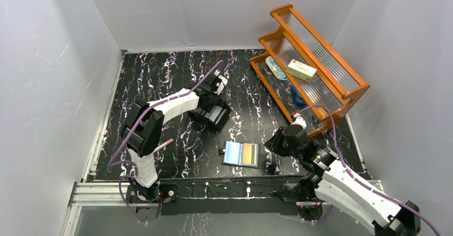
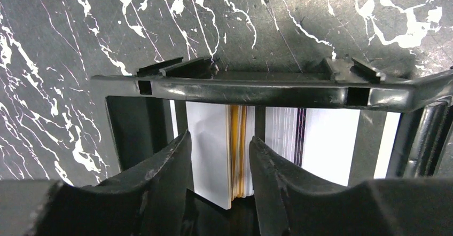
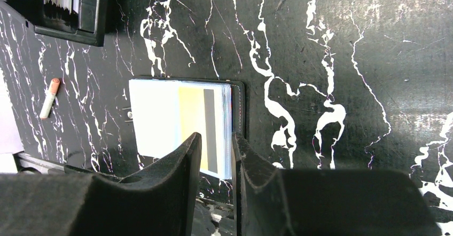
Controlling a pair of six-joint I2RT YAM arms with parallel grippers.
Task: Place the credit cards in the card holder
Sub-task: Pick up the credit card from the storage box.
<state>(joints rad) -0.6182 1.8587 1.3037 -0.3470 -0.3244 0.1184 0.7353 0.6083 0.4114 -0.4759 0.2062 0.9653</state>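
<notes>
Looking through the left wrist only: credit cards [image 2: 211, 156] upright in a black box [image 2: 256, 89], flanked by the left hand [image 2: 220, 138], clamped or loose hard to tell. From above: card holder [image 3: 239, 105] open at 6 o'clock on the worktop [image 1: 160, 76], right hand [image 3: 216, 135] narrowly parted at its edge, grip unclear.

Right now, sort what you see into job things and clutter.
For the job: credit cards, standing in the black box; card holder, lying open.
Lying about: orange rack; carton on its shelf; pink-tipped stick.
</notes>
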